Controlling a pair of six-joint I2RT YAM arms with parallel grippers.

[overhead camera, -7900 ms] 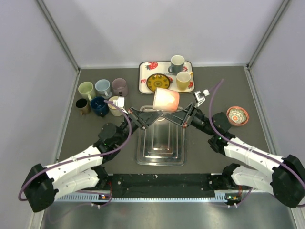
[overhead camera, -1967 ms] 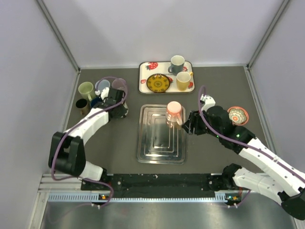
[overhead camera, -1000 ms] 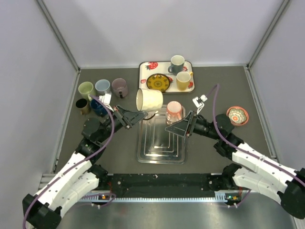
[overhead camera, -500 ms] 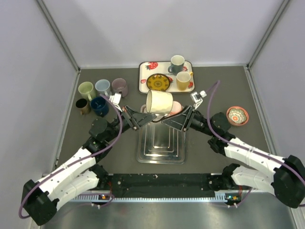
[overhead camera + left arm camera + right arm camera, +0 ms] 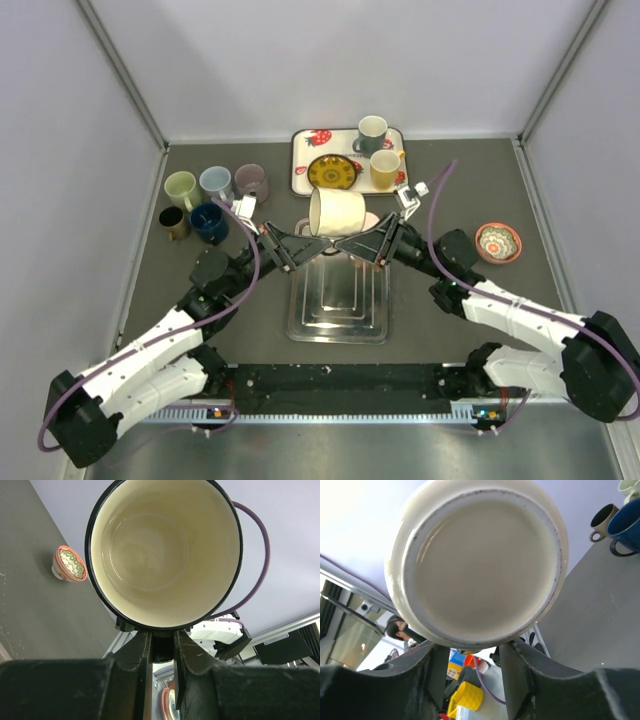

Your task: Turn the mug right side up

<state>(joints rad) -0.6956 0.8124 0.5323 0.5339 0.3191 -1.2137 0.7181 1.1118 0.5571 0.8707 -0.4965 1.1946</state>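
Closing in since the earlier frame, my right claw [image 5: 363,240] straddles the handle of the cream ceramic mug [image 5: 335,212], which my left claw [image 5: 303,240] clenches sideways above the rectangular steel tray [image 5: 338,320], presumably for handover; whether the right grips, I cannot tell.

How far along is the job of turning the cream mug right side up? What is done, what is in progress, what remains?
Done: the cream mug is lifted above the metal tray. In hand: it lies sideways in the air, with the left gripper shut on its handle and the right gripper flanking the same handle; whether that one clamps it is unclear. Left: turn the mouth up and set it down.
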